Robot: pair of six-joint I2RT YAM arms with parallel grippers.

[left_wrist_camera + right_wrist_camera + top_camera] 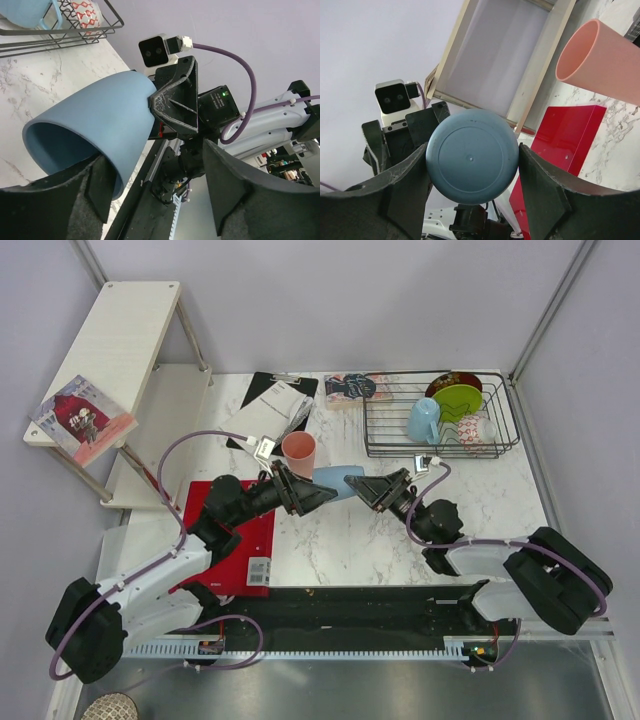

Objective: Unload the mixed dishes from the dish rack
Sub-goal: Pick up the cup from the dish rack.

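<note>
Right now the right gripper (472, 156) clamps the grey-blue cup (338, 480) by its base, holding it sideways above the marble table (340, 540), mouth toward the left gripper (155, 170). That gripper's jaws stand apart, one finger at the cup's rim, the other clear of it. Just behind, the pink cup (298, 453) stands on the table, with the dish rack (400, 452) off to the right.

Pale lilac walls (350, 300), marble-look tabletop (340, 540), pale wooden shelf unit (120, 340) left, perhaps two-tiered.

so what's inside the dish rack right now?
Inside the dish rack: a light blue mug, a lime-green plate and a small patterned bowl. A dark red plate shows behind the green one, mostly covered by it. The rack floor beneath them is hidden.
</note>
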